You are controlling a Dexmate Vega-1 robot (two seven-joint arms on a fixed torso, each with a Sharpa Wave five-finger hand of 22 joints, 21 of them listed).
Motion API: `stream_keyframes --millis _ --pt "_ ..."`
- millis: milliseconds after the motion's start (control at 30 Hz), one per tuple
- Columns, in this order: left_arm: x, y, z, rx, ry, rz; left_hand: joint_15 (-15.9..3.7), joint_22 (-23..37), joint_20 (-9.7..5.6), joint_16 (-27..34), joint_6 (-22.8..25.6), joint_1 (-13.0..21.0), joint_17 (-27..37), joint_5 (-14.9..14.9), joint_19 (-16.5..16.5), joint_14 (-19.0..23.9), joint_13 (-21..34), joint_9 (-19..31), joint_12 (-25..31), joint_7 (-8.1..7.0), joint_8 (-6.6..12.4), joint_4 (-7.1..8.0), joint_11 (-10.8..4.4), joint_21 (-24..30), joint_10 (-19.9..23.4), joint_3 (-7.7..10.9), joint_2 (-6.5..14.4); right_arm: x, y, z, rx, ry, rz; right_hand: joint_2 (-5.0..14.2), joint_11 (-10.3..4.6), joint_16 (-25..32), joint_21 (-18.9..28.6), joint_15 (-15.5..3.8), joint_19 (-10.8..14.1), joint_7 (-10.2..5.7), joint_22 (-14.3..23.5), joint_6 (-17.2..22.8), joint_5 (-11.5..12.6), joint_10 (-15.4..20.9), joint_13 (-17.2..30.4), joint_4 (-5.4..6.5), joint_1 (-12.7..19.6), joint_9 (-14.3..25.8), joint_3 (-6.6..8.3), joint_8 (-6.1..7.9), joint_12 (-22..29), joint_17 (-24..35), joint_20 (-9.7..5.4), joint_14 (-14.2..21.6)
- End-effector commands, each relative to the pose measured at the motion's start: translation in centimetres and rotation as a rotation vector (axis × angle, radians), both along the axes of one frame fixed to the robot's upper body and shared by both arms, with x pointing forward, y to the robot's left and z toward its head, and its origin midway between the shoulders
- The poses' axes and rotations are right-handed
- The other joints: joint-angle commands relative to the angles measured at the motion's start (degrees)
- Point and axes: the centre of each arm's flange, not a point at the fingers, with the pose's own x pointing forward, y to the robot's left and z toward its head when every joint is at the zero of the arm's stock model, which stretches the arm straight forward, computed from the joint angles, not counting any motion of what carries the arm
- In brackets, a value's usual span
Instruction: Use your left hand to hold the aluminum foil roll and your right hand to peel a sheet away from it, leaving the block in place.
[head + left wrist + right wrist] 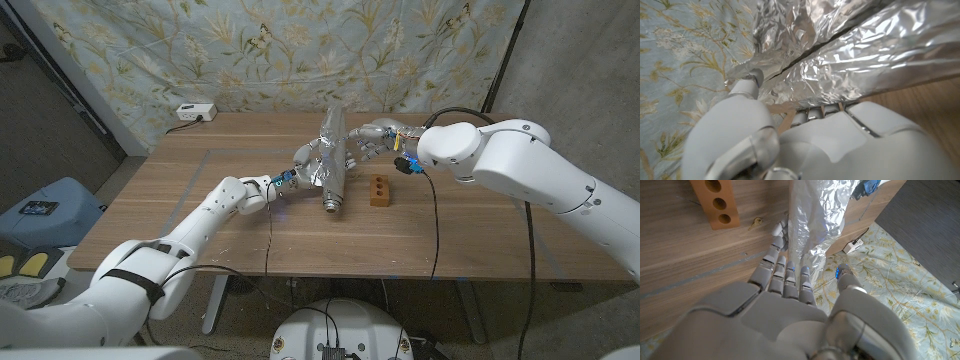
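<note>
Head view shows the wooden table (200, 235) with the aluminum foil roll (333, 175) lying a little above the middle of the frame, its dark core end pointing toward the bottom. The left hand (303, 160) comes from the lower left and its fingers grip the roll on the left side. From the roll a sheet (331, 128) of foil stands up, crinkled and shiny. The right hand (372, 140) reaches in from the right and its fingers are close to the sheet near the top centre of the frame, not yet touching it. Just to the right of the roll sits the wooden block (379, 189) with holes in it, apart from the foil.

In the left wrist view the foil fills the upper part, and the thumb (751, 82) presses against it. In the right wrist view the block (715, 202) is at the upper left.
</note>
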Motion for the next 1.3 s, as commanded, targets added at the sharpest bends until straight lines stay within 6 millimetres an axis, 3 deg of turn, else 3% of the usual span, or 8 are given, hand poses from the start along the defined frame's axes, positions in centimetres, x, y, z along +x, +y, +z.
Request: stream_keyframes --millis 33,300,567,833,1000,1300 --pt "0.0 -0.7 -0.2 -0.016 0.002 -0.022 -0.04 0.2 -0.02 0.27 -0.4 -0.69 0.06 -0.6 -0.16 -0.47 -0.04 -0.2 -0.33 0.04 -0.06 0.1 -0.04 -0.17 0.06 -0.53 -0.12 -0.5 0.1 0.2 -0.017 -0.001 -0.011 0.03 0.53 0.04 0.1 0.3 0.37 3.31 0.18 0.29 -0.34 0.2 0.06 -0.08 0.74 0.18 0.15 0.06 -0.02 0.18 0.28 0.35" --pt "0.0 -0.8 -0.1 -0.01 0.005 -0.013 -0.4 0.23 -0.07 0.71 0.72 -0.39 -0.24 -1.68 0.01 -0.07 -0.1 -0.89 -0.27 0.32 0.57 -0.26 -0.24 -0.16 1.32 -0.56 0.37 -1.1 1.1 0.4 -0.078 -0.007 -0.046 -0.19 0.86 0.9 0.72 0.54 2.85 3.99 0.21 1.88 -0.33 2.65 0.26 -0.34 2.19 0.19 -0.09 0.43 0.68 0.24 0.7 3.22" --pt "0.1 -0.7 0.0 -0.008 0.006 -0.006 -0.74 0.27 -0.12 1.09 2.09 0.28 -0.59 -2.38 0.49 0.53 -0.14 -1.52 -0.25 0.7 1.12 -0.69 -0.32 0.0 2.42 -0.02 1.27 -1.4 2.6 0.8 -0.144 0.002 -0.077 -0.53 0.95 0.92 0.81 1.14 3.53 4.16 0.21 1.96 -0.32 3.22 0.4 -0.74 3.21 0.19 -0.06 0.33 0.79 0.17 1.6 3.77" --pt "0.2 -0.4 0.0 -0.003 0.004 0.006 -1.36 0.28 -0.17 1.4 3.89 1.01 -0.99 -2.91 1.05 1.15 -0.13 -2.11 -0.3 0.44 1.73 -1.36 -0.93 0.2 3.41 0.43 1.45 -1.1 3.8 1.0 -0.188 0.022 -0.089 -1.04 0.99 0.64 0.73 2.09 3.85 4.27 0.23 1.4 -0.33 3.21 0.52 -0.95 4.2 0.17 -0.2 -0.01 0.65 0.11 2.61 3.68" --pt "0.2 -0.2 0.1 0.006 0.006 0.033 -1.77 0.27 -0.18 1.66 5.35 2.99 -1.26 -2.43 1.23 1.62 -0.09 -2.54 -0.15 0.54 2.18 -2.17 -1.15 0.26 4.62 1.91 2.77 -0.7 4.4 1.3 -0.21 0.031 -0.104 -1.33 1.0 0.36 0.62 2.69 3.94 4.34 0.24 0.86 -0.34 2.88 0.59 -0.91 4.81 0.16 -0.39 -0.26 0.44 0.12 3.34 3.41" --pt "0.3 0.0 0.3 0.026 -0.003 0.059 -2.43 0.23 -0.24 1.75 8.36 3.66 -1.64 -1.78 1.74 2.59 0.1 -2.64 0.72 -0.41 3.17 -2.18 -1.86 0.46 6.67 2.59 2.64 0.2 5.2 1.5 -0.282 0.072 -0.127 -1.87 1.03 -0.92 -0.23 3.01 2.92 4.37 0.28 -1.42 -0.38 0.6 0.81 -0.11 5.48 0.11 -1.84 -0.73 -0.41 0.61 4.61 0.95"
